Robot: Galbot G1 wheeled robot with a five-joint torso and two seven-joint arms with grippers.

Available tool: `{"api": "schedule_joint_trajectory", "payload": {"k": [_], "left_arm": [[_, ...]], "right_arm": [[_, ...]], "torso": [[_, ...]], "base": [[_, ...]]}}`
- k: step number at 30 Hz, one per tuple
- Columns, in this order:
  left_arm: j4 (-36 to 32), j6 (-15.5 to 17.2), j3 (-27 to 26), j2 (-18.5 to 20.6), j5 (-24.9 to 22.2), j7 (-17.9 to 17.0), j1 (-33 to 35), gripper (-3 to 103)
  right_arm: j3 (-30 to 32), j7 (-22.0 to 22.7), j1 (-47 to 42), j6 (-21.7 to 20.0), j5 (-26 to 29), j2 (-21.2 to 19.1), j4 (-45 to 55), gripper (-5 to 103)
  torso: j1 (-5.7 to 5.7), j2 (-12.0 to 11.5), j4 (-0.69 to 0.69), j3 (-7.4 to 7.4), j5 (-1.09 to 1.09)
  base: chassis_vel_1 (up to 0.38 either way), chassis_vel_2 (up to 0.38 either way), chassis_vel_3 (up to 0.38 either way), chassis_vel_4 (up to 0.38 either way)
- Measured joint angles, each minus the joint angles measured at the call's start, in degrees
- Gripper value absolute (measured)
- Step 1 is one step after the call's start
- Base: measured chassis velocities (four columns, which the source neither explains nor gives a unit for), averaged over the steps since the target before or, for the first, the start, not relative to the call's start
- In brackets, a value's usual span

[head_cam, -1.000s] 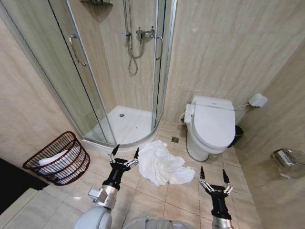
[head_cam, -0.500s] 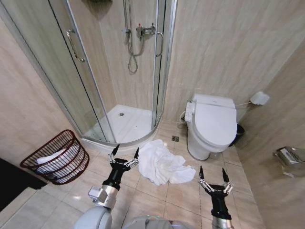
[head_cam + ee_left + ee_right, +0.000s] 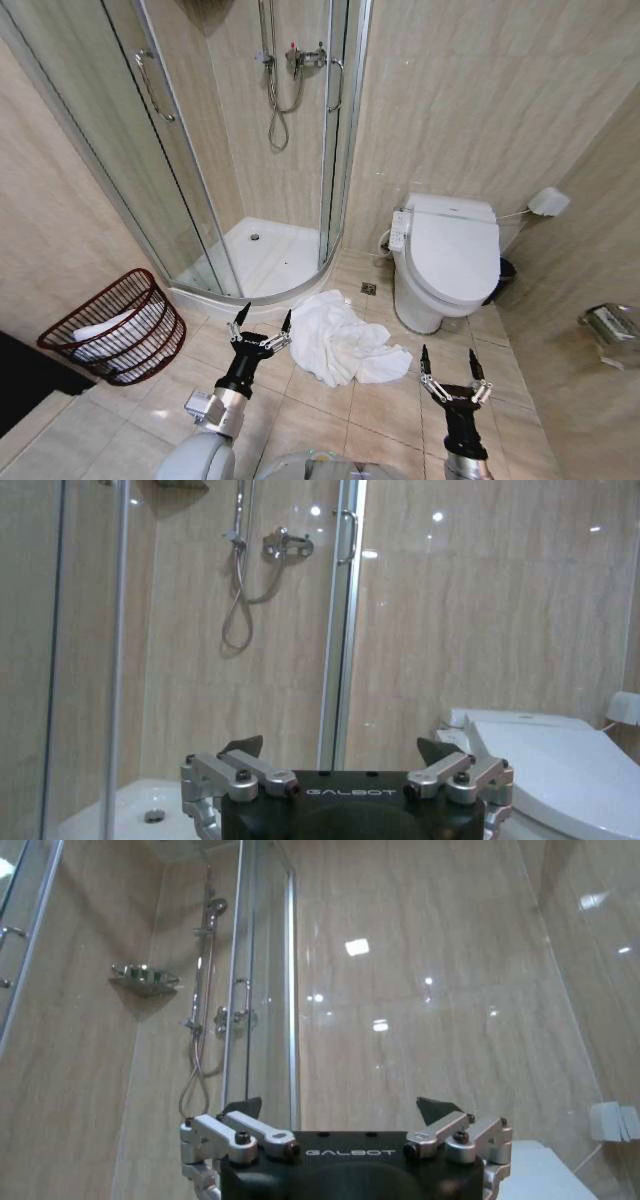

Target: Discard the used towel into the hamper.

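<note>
So I've got the white bath towel (image 3: 343, 343) lying in a crumpled heap on the tile floor (image 3: 390, 410), about centre-bottom of the head view, just in front of the curved shower tray (image 3: 262, 262) and just left of the toilet (image 3: 447, 262). The hamper (image 3: 112, 327), that dark red wire basket, sits at the lower left against the wall and is upright so its mouth faces up. There's already something white lying inside it.

My left gripper (image 3: 260, 322) is up in the air just left of the towel's edge, fingers spread wide, nothing in them. Right gripper (image 3: 447, 362) is at lower right, also spread wide and empty, a bit apart from the towel. In both wrist views the grippers point up at the walls, not down at the floor: left gripper (image 3: 344, 751) towards the shower, right gripper (image 3: 342, 1110) towards the wall.

How it'll handle, my guess: soft, floppy, light if it's dry and noticeably heavier if it's damp, which I can't tell from here. Nothing fragile, not slippery, but it will drape and trail. I'd go for one of the raised folds near the middle of the heap instead of a flat corner, so most of the cloth comes up in one bunch and less drags over the tile or catches on the basket rim.
</note>
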Motion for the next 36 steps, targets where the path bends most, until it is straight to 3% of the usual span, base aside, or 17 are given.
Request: {"api": "schedule_joint_trajectory", "payload": {"k": [36], "left_arm": [[0.0, 0.0, 0.0, 0.0, 0.0, 0.0, 0.0, 100]], "right_arm": [[0.53, -0.7, 0.43, -0.06, 2.0, 0.0, -0.56, 100]], "torso": [[-3.03, -8.23, 0.0, -5.23, 0.0]], "base": [[0.0, 0.0, 0.0, 0.0]]}}
